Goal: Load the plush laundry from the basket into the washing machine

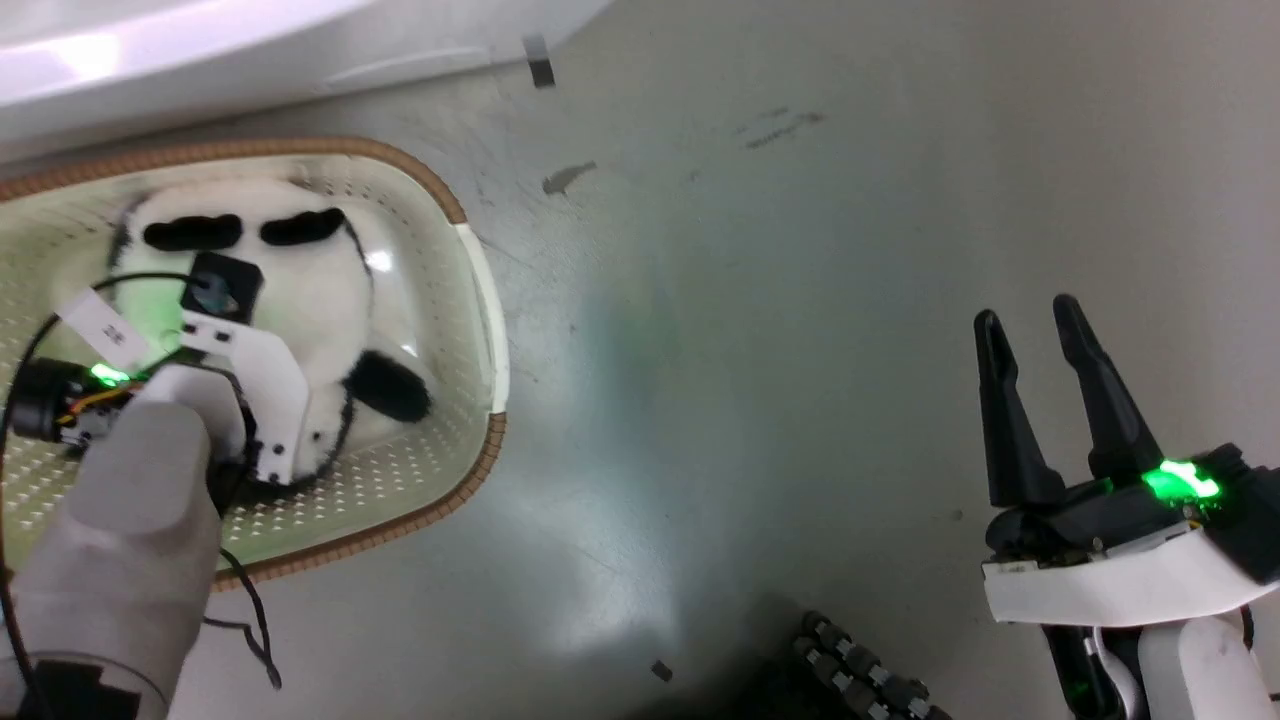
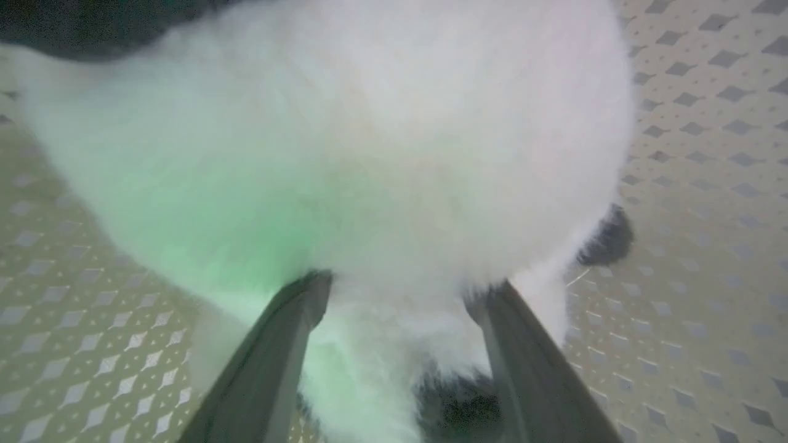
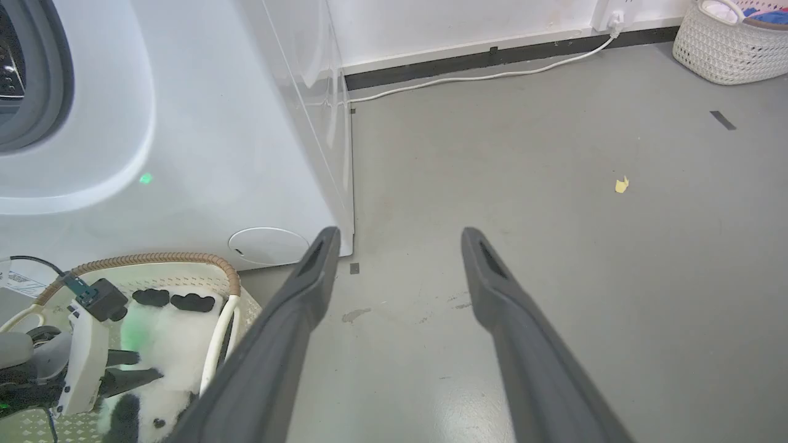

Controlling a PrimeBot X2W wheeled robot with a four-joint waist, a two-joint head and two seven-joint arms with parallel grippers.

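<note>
- The plush laundry [image 1: 320, 290] lies in the basket [image 1: 495, 330] at the left of the head view, just below the white front of the washing machine [image 1: 150, 60]. Two black patches sit at its machine-side end and a black limb at the other. From that I judge its length runs from the machine toward the robot. The left arm [image 1: 140, 500] reaches down onto its middle. The right gripper [image 1: 1025, 310] hangs over bare floor [image 1: 750, 300], well apart from the basket, fingers spread and empty. The left side is plainly the nearer.
- In the left wrist view, the left gripper [image 2: 406, 289] points straight into the white body. Its fingers are wide apart with their tips sunk in the fur on either side, so they span only a small part of the toy's width. The fur is not yet pinched. The basket's perforated floor shows on both sides.
- In the right wrist view, the toy sits in the basket at lower left, close by the machine's foot. The grey-ringed opening [image 3: 24, 92] is above and to the left, so the lift must go up and toward it.
</note>
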